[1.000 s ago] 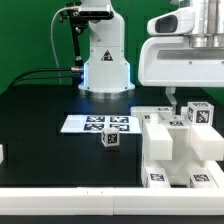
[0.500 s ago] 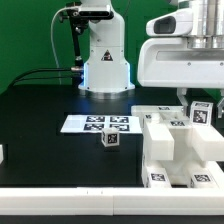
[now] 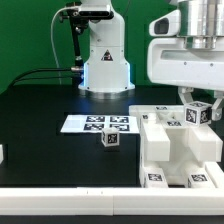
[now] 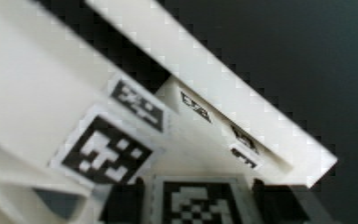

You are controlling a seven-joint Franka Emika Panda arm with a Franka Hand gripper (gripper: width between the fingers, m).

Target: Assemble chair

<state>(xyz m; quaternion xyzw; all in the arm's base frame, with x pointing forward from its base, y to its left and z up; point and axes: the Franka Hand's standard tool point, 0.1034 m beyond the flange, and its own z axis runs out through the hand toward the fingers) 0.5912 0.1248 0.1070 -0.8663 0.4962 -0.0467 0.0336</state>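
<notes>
Gripped since a moment ago, a small tagged chair part (image 3: 199, 113) sits clamped in the end effector (image 3: 193, 103), on top of the blocky chair assembly (image 3: 180, 150), which sits on the black tabletop (image 3: 40, 110) beside the marker board (image 3: 96, 124).

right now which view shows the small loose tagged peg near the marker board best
The exterior view: the small tagged peg stands whole on the black table, just in front of the marker board. The wrist view shows only close-up tagged white chair parts, no peg.
</notes>
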